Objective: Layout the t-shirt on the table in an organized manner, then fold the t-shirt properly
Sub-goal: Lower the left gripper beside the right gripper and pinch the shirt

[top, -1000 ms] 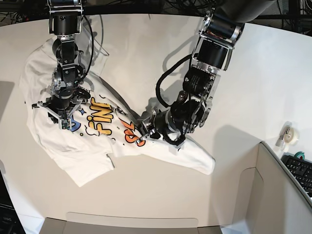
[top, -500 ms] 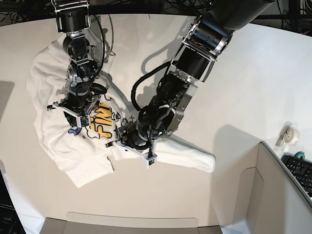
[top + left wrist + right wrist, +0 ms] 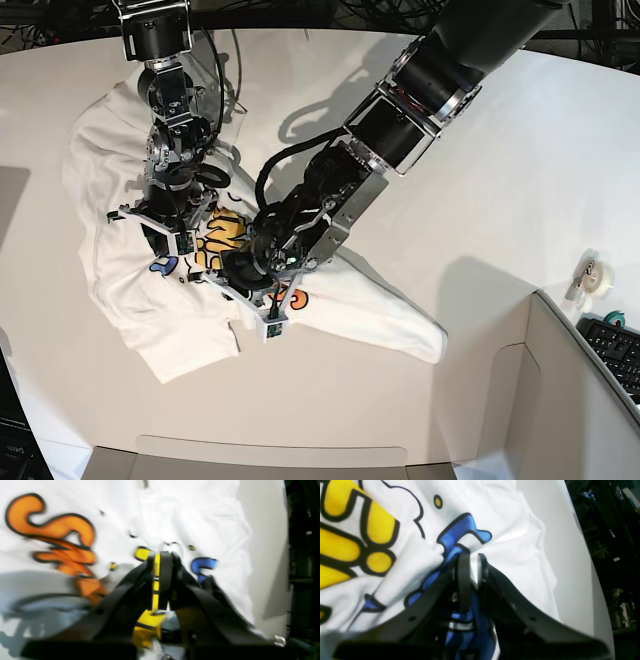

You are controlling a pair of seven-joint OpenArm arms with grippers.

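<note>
Your white cotton t-shirt with the yellow, orange and blue cartoon lettering (image 3: 150,290) lies bunched and creased on the left part of the large white curved-edge table (image 3: 520,180), one end trailing out toward the table's middle. Your left arm reaches in from the top right of the base view, stretched long and low across the table, wrist bent down onto the print. Its left gripper (image 3: 162,555) has its jaws drawn close, with a strip of yellow-printed fabric pinched between them. Your right arm hangs almost straight down from the top left, right gripper (image 3: 470,557) pointing down into the shirt, jaws narrow and clamped on a fold of the blue lettering. The two grippers sit near each other over the print
</note>
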